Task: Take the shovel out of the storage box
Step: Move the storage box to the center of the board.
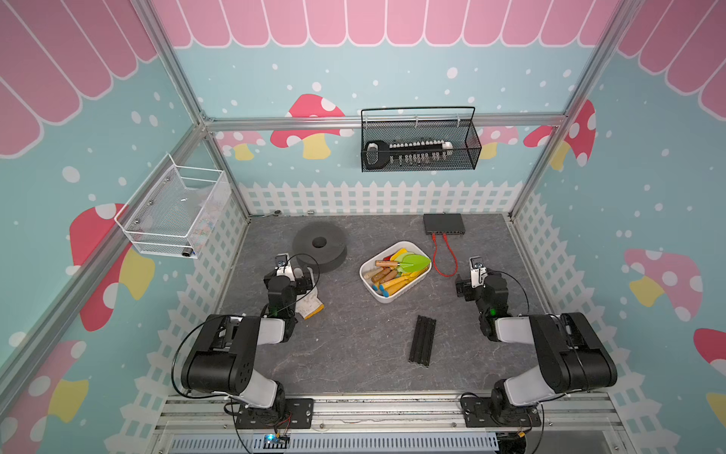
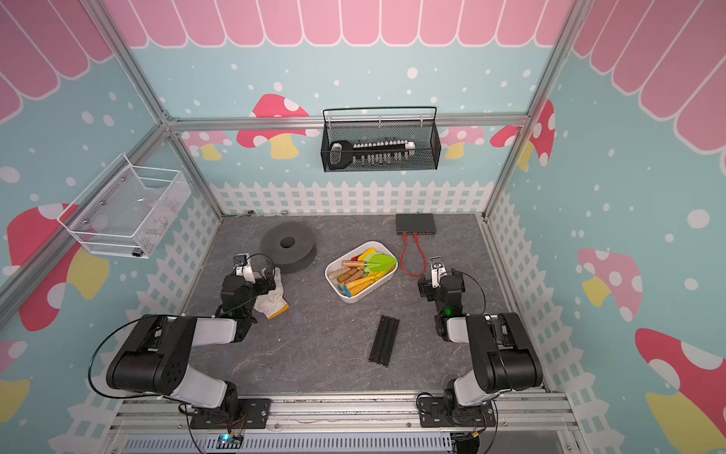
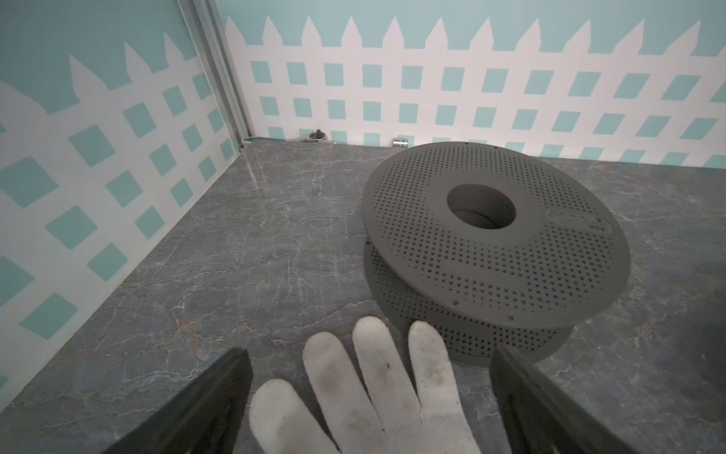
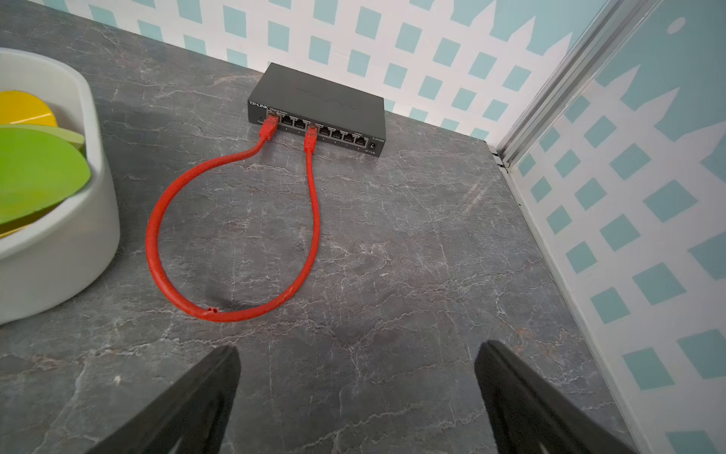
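The storage box (image 1: 383, 299), a shallow white tub, sits mid-table in both top views and holds several toy shovels with wooden handles. On top lies the shovel (image 1: 412, 262) with the green blade; its blade (image 4: 35, 173) and the box wall (image 4: 59, 255) show in the right wrist view. My left gripper (image 3: 369, 353) is open, well left of the box, hovering over a white work glove (image 3: 373, 393) with nothing between its fingers. My right gripper (image 4: 358, 348) is open over bare table to the right of the box.
A grey perforated spool (image 1: 320, 245) lies behind the left gripper. A black network switch (image 1: 444, 224) with a looped red cable (image 1: 444, 255) sits at the back right. A black bar (image 1: 422, 340) lies in front of the box. A black mesh basket (image 1: 420, 149) and a white wire basket (image 1: 176, 212) hang on the walls.
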Robot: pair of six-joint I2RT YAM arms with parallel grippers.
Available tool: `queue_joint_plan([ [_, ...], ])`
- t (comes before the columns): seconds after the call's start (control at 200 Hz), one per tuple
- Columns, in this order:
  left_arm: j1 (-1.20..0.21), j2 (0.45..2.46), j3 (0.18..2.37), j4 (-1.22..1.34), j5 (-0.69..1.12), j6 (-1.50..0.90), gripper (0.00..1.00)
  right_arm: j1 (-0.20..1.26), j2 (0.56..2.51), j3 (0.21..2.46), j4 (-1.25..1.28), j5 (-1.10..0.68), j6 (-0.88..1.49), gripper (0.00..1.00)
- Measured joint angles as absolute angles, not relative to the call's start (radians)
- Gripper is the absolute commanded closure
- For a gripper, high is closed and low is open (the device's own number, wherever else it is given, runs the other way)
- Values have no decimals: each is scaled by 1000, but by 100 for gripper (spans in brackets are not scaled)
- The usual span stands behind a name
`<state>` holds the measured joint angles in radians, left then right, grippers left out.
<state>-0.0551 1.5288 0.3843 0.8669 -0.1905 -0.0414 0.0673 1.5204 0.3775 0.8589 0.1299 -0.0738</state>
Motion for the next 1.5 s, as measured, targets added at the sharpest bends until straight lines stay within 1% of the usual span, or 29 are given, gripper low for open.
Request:
queue_joint_plan([
  [0.505,-54,1529,384,864,-191,-41,1,67,1520,377,859,130,-74,0],
  [0.58,-54,1529,384,864,-191,-42,3,67,1520,377,859,130,-74,2],
  [0.71,-65,1494,385,817,-243,-44,3,73,1480,360,849,144,-74,3],
  [0.821,-120,1374,416,698,-318,-30,3,91,1320,379,696,170,-66,5],
  [0.916,-178,1254,464,628,-354,-18,4,99,1195,480,523,162,-28,10],
  [0.981,-202,1184,501,574,-361,-23,4,101,1137,558,440,127,-3,13],
  [1.066,-215,1121,561,492,-350,-54,6,112,1091,627,355,64,28,18],
  [1.211,-236,1103,637,368,-279,-120,11,141,1097,691,195,-50,97,21],
  [1.311,-271,1118,649,319,-204,-139,12,167,1138,737,72,-121,136,22],
  [1.496,-342,1219,691,265,-51,-105,14,207,1189,816,-109,-228,167,25],
])
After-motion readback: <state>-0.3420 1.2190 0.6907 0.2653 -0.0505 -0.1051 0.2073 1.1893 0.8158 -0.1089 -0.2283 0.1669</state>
